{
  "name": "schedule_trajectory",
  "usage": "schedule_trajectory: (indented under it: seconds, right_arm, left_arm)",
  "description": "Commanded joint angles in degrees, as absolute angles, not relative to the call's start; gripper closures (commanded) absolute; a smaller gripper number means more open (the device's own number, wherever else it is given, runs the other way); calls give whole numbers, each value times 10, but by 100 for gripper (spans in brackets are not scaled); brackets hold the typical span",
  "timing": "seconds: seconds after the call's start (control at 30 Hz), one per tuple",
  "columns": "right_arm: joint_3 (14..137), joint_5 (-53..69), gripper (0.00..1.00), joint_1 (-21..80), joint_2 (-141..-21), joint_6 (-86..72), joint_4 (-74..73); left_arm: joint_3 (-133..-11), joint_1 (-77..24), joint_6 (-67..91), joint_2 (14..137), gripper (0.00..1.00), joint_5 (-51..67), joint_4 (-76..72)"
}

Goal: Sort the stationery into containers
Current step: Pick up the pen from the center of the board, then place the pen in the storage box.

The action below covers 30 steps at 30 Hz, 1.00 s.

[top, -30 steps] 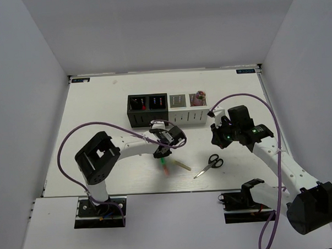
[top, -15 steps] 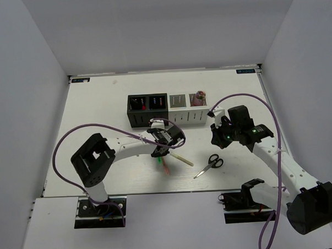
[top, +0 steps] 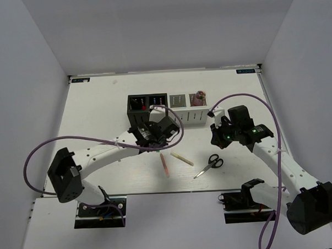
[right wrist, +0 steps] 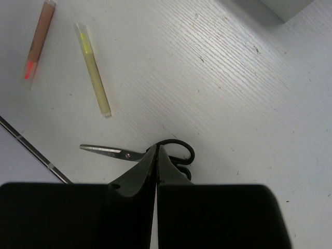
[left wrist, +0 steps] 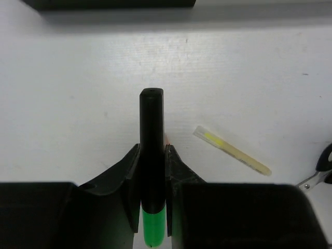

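Note:
My left gripper [top: 157, 137] is shut on a black marker with a green cap [left wrist: 151, 155] and holds it off the table, just in front of the two black containers [top: 147, 106]. The two white containers [top: 187, 101] stand to their right; the far right one holds something pink [top: 199, 94]. A pink pencil [top: 164, 164], a pale stick [top: 181, 158] and black-handled scissors [top: 209, 165] lie on the table. My right gripper [right wrist: 156, 150] is shut and empty, above the scissors [right wrist: 174, 148]. The pencil [right wrist: 39, 39] and the stick [right wrist: 93, 70] also show in the right wrist view.
The pale stick [left wrist: 232, 151] lies to the right of the held marker in the left wrist view. A black container's edge [left wrist: 109, 3] shows at the top there. A purple cable loops over each arm. The table's front edge [top: 158, 192] lies close in front of the loose items.
My left gripper has risen with the green-capped marker from beside the pencil and moved back toward the black containers, the arm stretching out. The right arm has not moved.

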State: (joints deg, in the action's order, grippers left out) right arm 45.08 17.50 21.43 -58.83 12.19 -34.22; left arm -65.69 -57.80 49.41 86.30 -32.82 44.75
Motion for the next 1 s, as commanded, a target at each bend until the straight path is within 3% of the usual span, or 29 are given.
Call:
schedule_trajectory:
  seconds: [0.0, 0.1, 0.4, 0.97]
  right_arm:
    - [447, 192, 100, 214, -586, 122, -337]
    - [447, 196, 100, 214, -589, 124, -338]
    - [444, 225, 100, 214, -585, 141, -341]
    - [447, 231, 100, 215, -588, 142, -346]
  left_arm:
    - [-741, -572, 348, 823, 100, -404, 458]
    - [-785, -529, 235, 834, 100, -474, 455]
    - [-873, -392, 46, 930, 100, -564, 198]
    - [-941, -318, 152, 1070, 100, -536, 203]
